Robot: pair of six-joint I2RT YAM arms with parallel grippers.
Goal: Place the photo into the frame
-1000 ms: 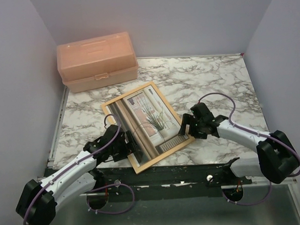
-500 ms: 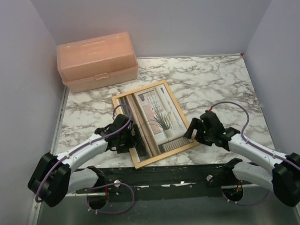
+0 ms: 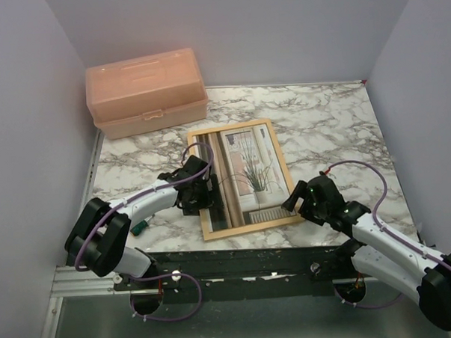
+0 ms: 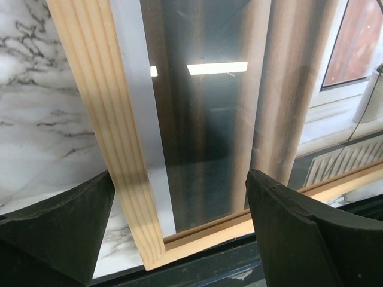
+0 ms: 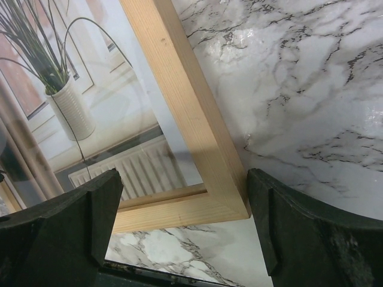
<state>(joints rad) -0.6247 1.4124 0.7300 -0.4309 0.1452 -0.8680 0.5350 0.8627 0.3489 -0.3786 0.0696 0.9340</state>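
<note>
Here the frame [image 3: 231,126] borders the table's [image 3: 336,127] near edge.

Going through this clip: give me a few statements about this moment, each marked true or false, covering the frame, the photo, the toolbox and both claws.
1. The toolbox has its lid closed. True.
2. The photo lies picture side up within the bars of the frame. True.
3. The left claw is shut on a frame bar. False: it is open, with one finger on each side of the frame's left bar.
4. The right claw is at the frame's far right corner. False: it is open over the near right corner.
5. The frame leans upright against the toolbox. False: it lies flat on the table, apart from the toolbox.
</note>
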